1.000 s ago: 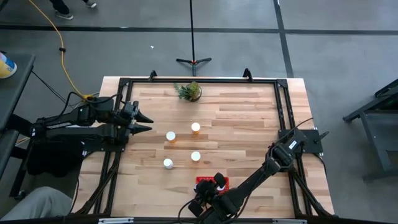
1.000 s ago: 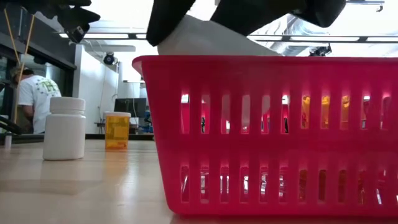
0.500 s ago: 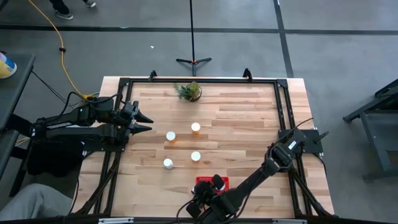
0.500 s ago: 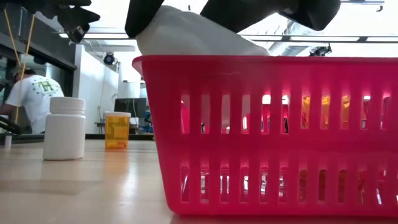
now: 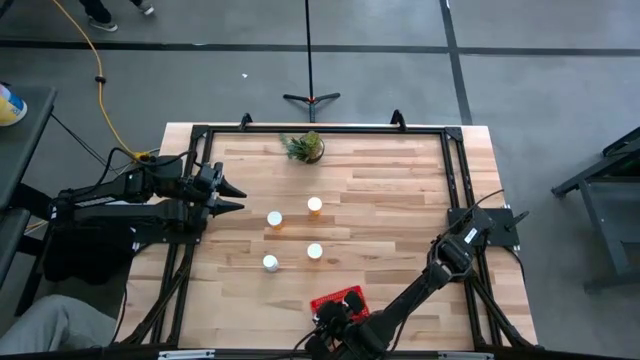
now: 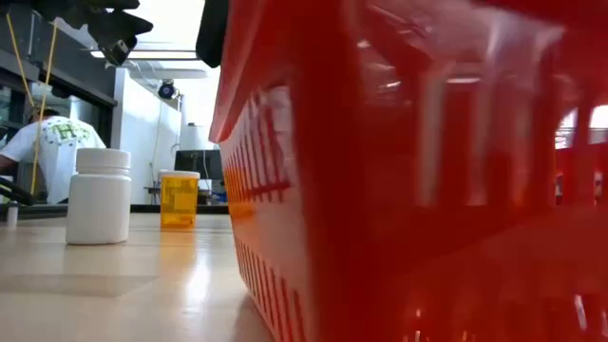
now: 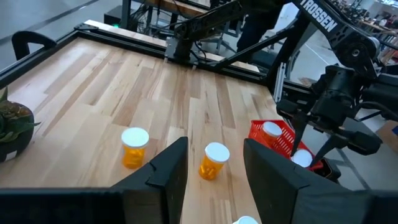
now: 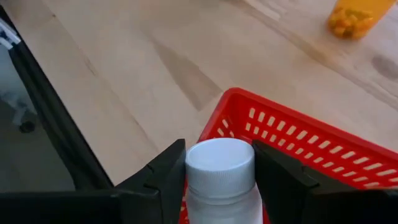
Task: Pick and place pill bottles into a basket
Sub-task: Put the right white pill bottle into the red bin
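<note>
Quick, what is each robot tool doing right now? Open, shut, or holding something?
Left tool: open, holding nothing, waiting at the table's left edge.
Right tool: shut on a white-capped pill bottle, over the red basket.

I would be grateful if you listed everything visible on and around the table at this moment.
Bottles on the table: four, white caps, standing apart mid-table.
Bottle in the basket: one, white cap.
Held bottle: one, white cap, over the basket.
Basket: one, red, near the table's front edge.
Plant: one, green, far edge.
Person: one, white shirt, in the room behind.
Left hand: black, open, at the table's left side.
Right hand: black, shut on the held bottle.
</note>
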